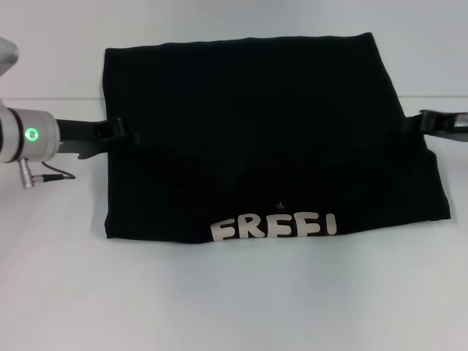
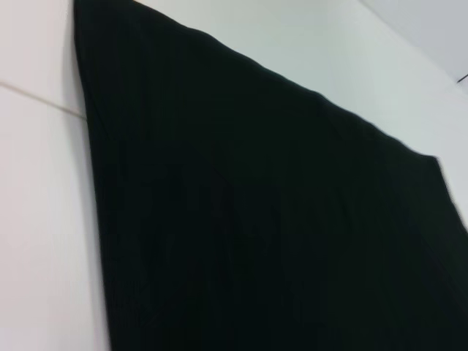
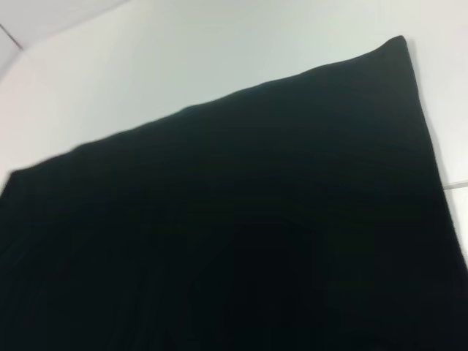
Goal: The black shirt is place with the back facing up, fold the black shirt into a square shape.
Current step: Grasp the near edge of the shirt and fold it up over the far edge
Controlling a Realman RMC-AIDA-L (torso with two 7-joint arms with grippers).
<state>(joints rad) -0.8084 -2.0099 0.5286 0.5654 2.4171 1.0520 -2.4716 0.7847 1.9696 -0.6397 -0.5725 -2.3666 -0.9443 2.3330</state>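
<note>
Black shirt (image 1: pixel 270 139): mid-table, partly lifted, partly folded, white lettering along near edge.
Left gripper (image 1: pixel 121 131): at shirt's left edge, touching fabric; finger state impossible to tell.
Right gripper (image 1: pixel 428 123): at shirt's right edge; finger state likewise unclear.
Table (image 1: pixel 241 300): white.

Lab: bare white table (image 1: pixel 234 307)
</note>
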